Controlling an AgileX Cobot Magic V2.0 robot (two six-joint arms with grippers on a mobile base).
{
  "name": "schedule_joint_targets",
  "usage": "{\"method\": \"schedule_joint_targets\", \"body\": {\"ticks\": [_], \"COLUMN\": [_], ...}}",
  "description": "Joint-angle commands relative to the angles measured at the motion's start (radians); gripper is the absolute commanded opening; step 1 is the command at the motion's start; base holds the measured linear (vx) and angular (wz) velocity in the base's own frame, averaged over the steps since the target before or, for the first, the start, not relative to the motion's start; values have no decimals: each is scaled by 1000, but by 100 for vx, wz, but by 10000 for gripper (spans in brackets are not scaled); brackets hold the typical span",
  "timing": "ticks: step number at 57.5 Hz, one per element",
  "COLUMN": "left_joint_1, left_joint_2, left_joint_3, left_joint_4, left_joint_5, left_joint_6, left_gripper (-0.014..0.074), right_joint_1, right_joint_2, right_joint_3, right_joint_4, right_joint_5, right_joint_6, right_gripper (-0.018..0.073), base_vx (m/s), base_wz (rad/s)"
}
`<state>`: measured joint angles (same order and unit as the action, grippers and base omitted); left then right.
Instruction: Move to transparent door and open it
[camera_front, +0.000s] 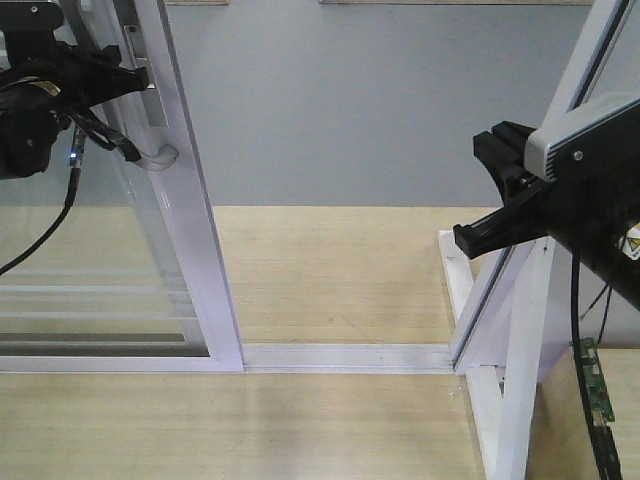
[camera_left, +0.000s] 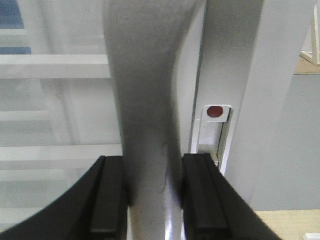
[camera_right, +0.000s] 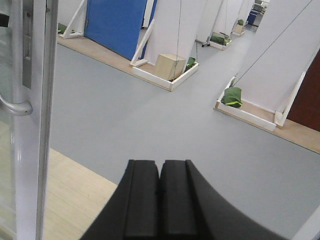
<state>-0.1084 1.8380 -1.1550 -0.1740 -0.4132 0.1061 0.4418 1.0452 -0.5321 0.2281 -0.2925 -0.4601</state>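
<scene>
Evidently the left tool (camera_left: 152, 194) is clamping the curved handle (camera_left: 145, 90) of the transparent door (camera_front: 196, 235) for sliding leverage; the right tool (camera_right: 160, 192) is idling, closed and empty.

- White-framed clear-glass sliding door (camera_front: 195, 220), with thin white horizontal bars.
- Curved grey-white bar handle (camera_left: 150, 100).
- Black left gripper (camera_left: 152, 200) and black right gripper (camera_right: 160, 200).
- Pale wood-grain floor (camera_front: 330, 270); plain grey floor (camera_right: 150, 115).
</scene>
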Motion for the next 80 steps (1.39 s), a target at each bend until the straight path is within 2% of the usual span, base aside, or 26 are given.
{"method": "schedule_joint_targets", "body": {"ticks": [1,6,17,29,42,50,55,63,68,73,80], "left_joint_1": [16,30,66,78,78,73,65,30,5,-24,-64], "left_joint_2": [-49,-49,-61,-78,-149,-252,-332,-482,-592,-698,-860], "left_joint_3": [-32,-32,-32,-32,-9,115,195,327,391,449,518], "left_joint_4": [-28,-28,-28,-28,-27,-22,23,80,85,85,71], "left_joint_5": [-72,-71,-42,-33,122,107,109,114,120,164,291], "left_joint_6": [25,53,52,57,79,75,74,70,70,67,67], "left_gripper": [-7,-7,-6,-6,-6,-6,-6,-6,-6,-6,-6], "right_joint_1": [-1,-1,-1,-1,-1,-1,-1,-1,-1,-1,-1], "right_joint_2": [-19,-19,-19,-19,-19,-19,-40,-118,-184,-264,-380], "right_joint_3": [-28,-28,-28,-28,-28,-28,-28,-28,-28,-28,-28], "right_joint_4": [-9,-9,-9,-9,12,38,47,55,58,61,60], "right_joint_5": [-78,-78,-74,-60,-56,-55,-30,38,82,150,262], "right_joint_6": [-8,-8,-8,-8,-8,-8,-8,-10,-11,-11,-11], "right_gripper": [-8,-8,-8,-8,-8,-8,-8,-4,-4,-3,-3], "base_vx": [0,0,0,0,0,0,0,0,0,0,0], "base_wz": [0,0,0,0,0,0,0,0,0,0,0]}}
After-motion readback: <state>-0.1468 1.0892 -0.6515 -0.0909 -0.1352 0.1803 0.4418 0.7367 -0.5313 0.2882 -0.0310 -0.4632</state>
